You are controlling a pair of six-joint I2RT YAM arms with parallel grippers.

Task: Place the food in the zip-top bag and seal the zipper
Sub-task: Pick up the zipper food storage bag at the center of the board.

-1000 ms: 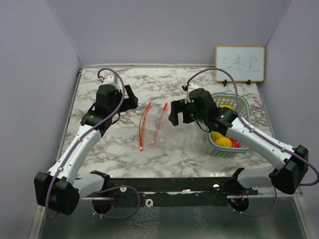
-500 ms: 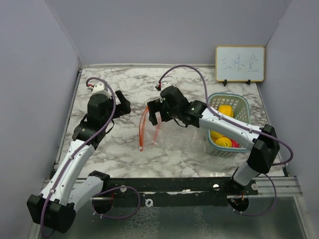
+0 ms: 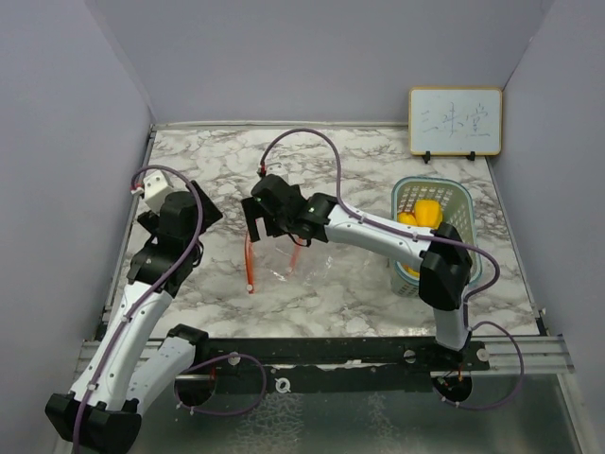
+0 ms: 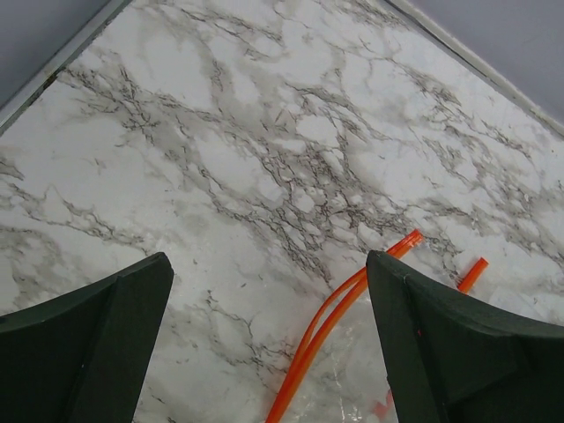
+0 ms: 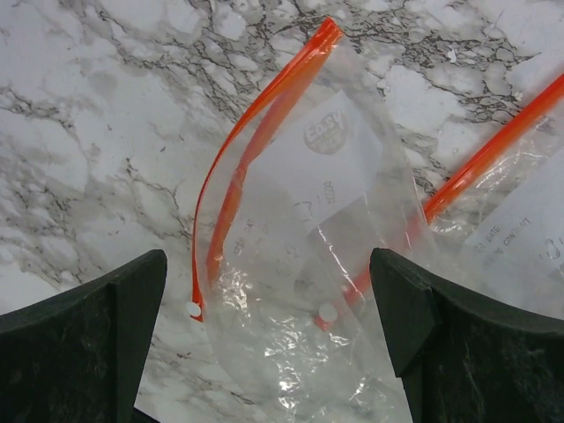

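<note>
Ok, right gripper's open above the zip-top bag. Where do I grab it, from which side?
Take the orange zipper strip mid-curve, coming straight down with the right gripper, one finger either side. The zip-top bag lies flat on the table; its clear film looks slack and wrinkled, while that strip bows outward, probably the firmest edge.

1. marble table (image 4: 264, 132): white with grey veins, spread beneath the left fingers (image 4: 88, 335) and the right fingers (image 5: 79, 344).
2. green mesh basket (image 3: 461, 197): on the table, well off to the right of the right fingers.
3. whiteboard (image 3: 455, 120): propped upright against the back wall, beyond the basket; its faint writing is too pale to read.
4. grey wall (image 4: 26, 26): ahead and left of the left fingers, meeting the table's edge.
</note>
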